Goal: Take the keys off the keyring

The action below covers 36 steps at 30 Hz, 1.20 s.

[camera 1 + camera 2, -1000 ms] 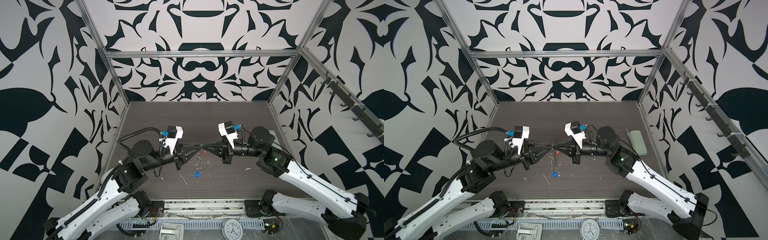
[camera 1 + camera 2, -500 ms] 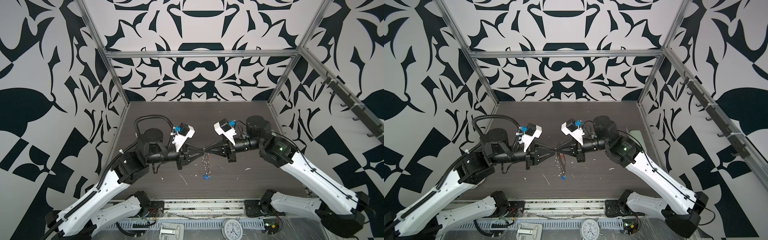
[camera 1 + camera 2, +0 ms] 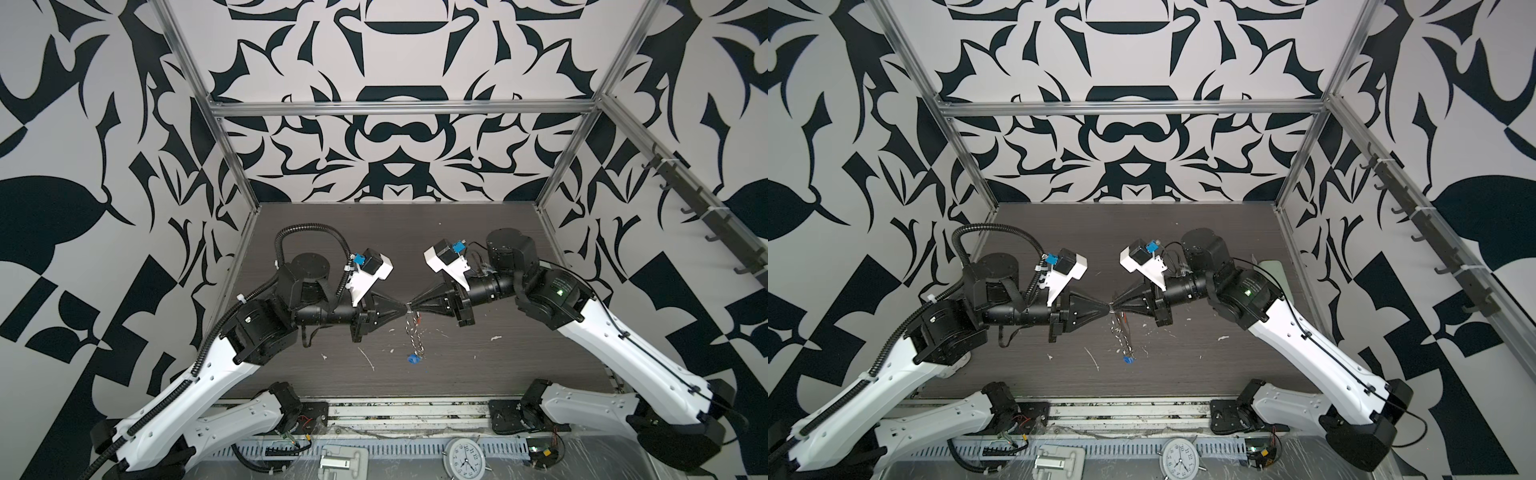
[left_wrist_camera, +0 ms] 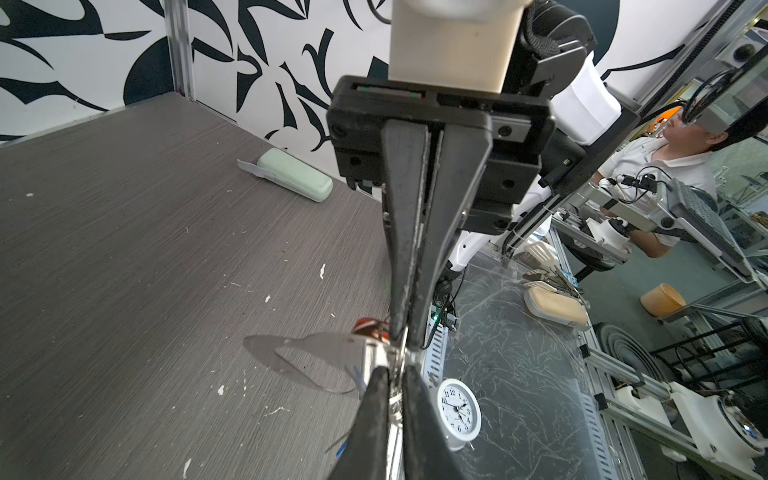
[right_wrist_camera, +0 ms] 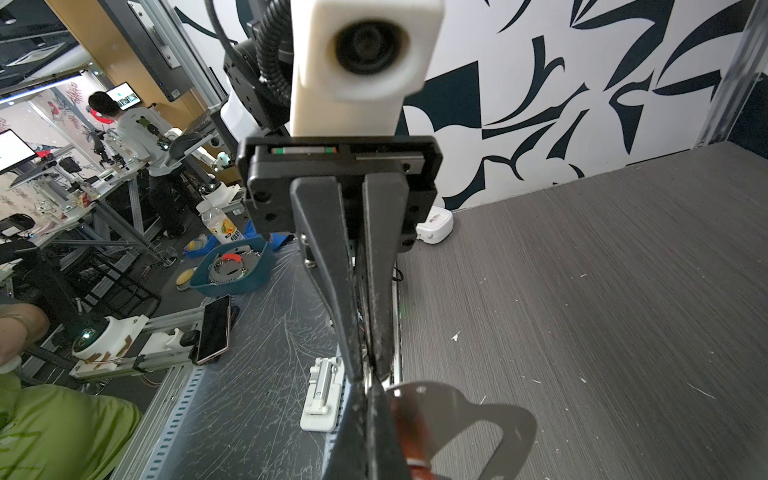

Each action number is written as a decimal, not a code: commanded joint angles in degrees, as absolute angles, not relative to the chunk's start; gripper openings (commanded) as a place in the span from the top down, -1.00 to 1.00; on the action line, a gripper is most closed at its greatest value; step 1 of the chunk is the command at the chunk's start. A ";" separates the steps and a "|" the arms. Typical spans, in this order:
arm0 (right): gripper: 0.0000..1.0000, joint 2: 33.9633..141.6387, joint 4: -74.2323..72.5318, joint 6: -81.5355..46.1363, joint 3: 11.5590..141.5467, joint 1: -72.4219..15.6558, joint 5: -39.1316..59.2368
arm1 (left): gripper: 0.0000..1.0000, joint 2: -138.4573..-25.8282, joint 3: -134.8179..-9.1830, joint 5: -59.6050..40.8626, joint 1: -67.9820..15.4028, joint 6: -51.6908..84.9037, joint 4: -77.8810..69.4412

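Surface: dark grey wood-grain tabletop (image 3: 478, 257) between walls with a black-and-white pattern; small white scraps lie on it.
Left gripper (image 3: 404, 308): its fingers (image 4: 376, 399) are almost together and pinch a thin silver ring of the keyring (image 3: 411, 330).
Right gripper (image 3: 412, 308): its fingers (image 5: 351, 424) are pressed together on the same keyring, tip to tip with the left ones. Which link they hold, I cannot tell.
Place of the keyring: lifted above the table, between the two pairs of fingertips; the chain hangs down from them.
Look of the keyring: small linked silver rings, and a flat pale-grey D-shaped loop (image 5: 453, 405) just beside the right fingers.
Keys: the red-tagged key (image 4: 368, 326) is close to the fingertips and the blue-tagged key (image 3: 413, 358) is at the low end of the chain. Both seem not yet off.
Step in hand, as I judge: holding the ring from two sides to work a key off.
How to do it well: let one grip be the firm anchor and move the other slowly along the ring. Do not pull apart hard, because such a thin ring probably slips from the tips. Let the chain hang free.
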<state>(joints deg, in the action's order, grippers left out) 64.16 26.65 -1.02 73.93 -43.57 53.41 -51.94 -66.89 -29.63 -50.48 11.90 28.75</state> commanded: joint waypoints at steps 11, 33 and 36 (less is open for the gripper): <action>1.00 65.61 26.11 -1.65 76.86 -43.40 54.23 | 1.00 -54.14 -70.38 -31.35 -50.38 10.04 30.66; -0.03 52.90 -17.23 -16.81 50.81 -45.27 36.72 | 1.00 -43.24 -53.18 -19.65 -50.45 17.80 0.66; -0.05 53.47 -17.12 -16.25 50.93 -46.19 36.89 | 1.00 -42.91 -52.57 -18.97 -50.45 18.27 -0.16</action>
<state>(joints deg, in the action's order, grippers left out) 53.71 -10.72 -15.53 50.43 -45.34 36.77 -43.92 -53.54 -20.05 -50.37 17.26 4.47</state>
